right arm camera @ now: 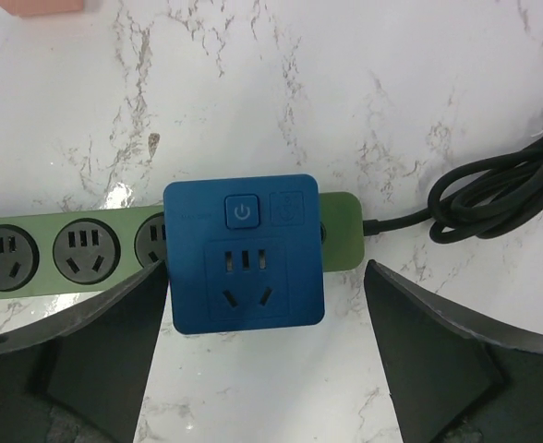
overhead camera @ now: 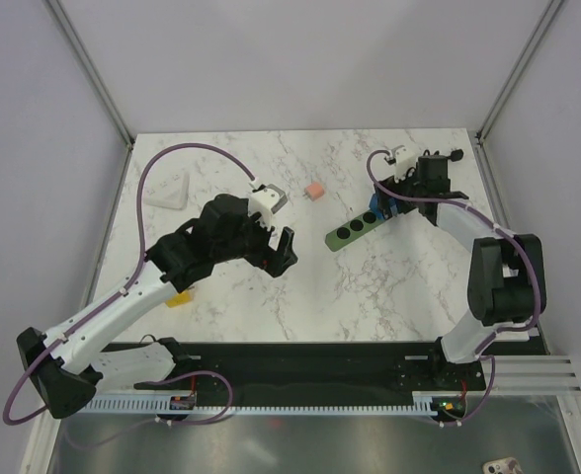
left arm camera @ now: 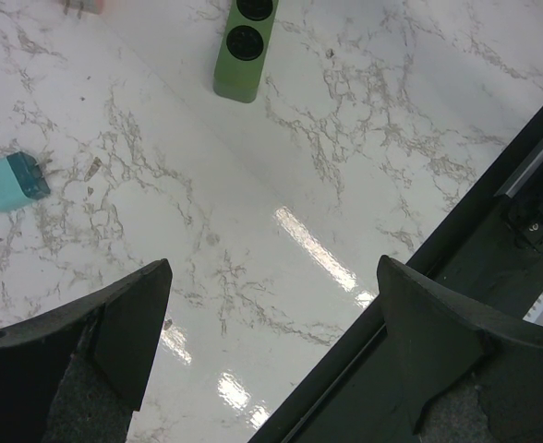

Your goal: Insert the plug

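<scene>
A blue plug adapter (right arm camera: 244, 254) sits on the right end of the green power strip (right arm camera: 68, 251), covering one socket; whether it is fully seated cannot be told. My right gripper (right arm camera: 264, 305) is open and straddles the adapter: the left finger (right arm camera: 114, 323) is at its left edge, the right finger (right arm camera: 438, 332) stands apart from it. In the top view the right gripper (overhead camera: 382, 205) is over the strip's (overhead camera: 353, 230) far end, with the adapter (overhead camera: 373, 210) under it. My left gripper (overhead camera: 281, 252) is open and empty, left of the strip's near end (left arm camera: 246, 46).
The strip's black cable (right arm camera: 493, 198) coils to the right. A pink block (overhead camera: 314, 191) lies behind the strip. A teal block (left arm camera: 11, 181) lies near the left gripper. A white triangular piece (overhead camera: 167, 193) is at the far left and a yellow piece (overhead camera: 180, 299) under the left arm.
</scene>
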